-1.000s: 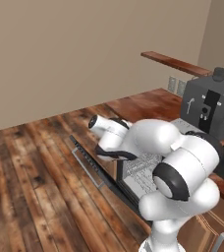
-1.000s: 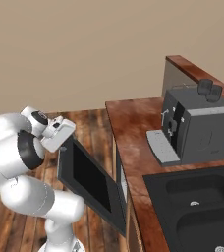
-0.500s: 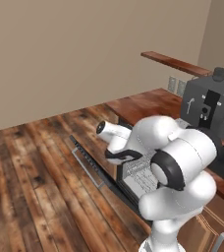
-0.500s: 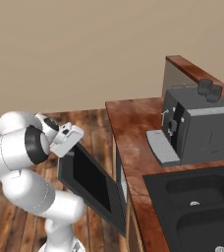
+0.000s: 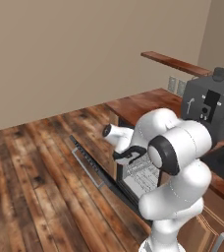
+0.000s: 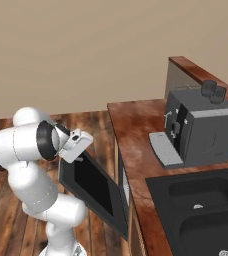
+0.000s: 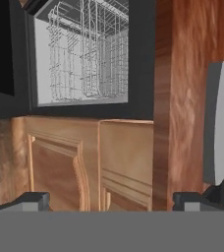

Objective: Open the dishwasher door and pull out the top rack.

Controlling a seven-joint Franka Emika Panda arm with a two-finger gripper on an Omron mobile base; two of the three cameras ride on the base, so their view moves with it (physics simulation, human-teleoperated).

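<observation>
Dishwasher door: you find the dishwasher door (image 5: 100, 173) swung partly down, leaning out from the cabinet run at a slant. In the right base view its black inner face (image 6: 93, 186) tilts away from the counter edge. The thin silver bar handle (image 5: 87, 169) runs along the outer face, on the floor side.

Top rack: you see the top rack (image 7: 87, 47) inside the tub as a pale wire basket, set within the dark frame of the opening. From the left base view some wire grid (image 5: 144, 172) shows behind the arm, above the door; you cannot tell from there which basket it is.

Gripper: your gripper (image 7: 109, 201) stands with its jaws spread wide and nothing between them. The two dark fingertips (image 7: 28, 201) sit far apart at the bottom of the hand view, facing the wooden cabinet doors (image 7: 74, 167) below the tub opening. In the right base view the hand (image 6: 76, 145) sits just above the top edge of the door; contact cannot be confirmed.

Surroundings: you have a wooden counter (image 6: 136, 135) carrying a grey coffee machine (image 6: 198, 130), with a dark sink (image 6: 201, 210) nearer the camera. The floor (image 5: 30, 187) is wooden plank.
</observation>
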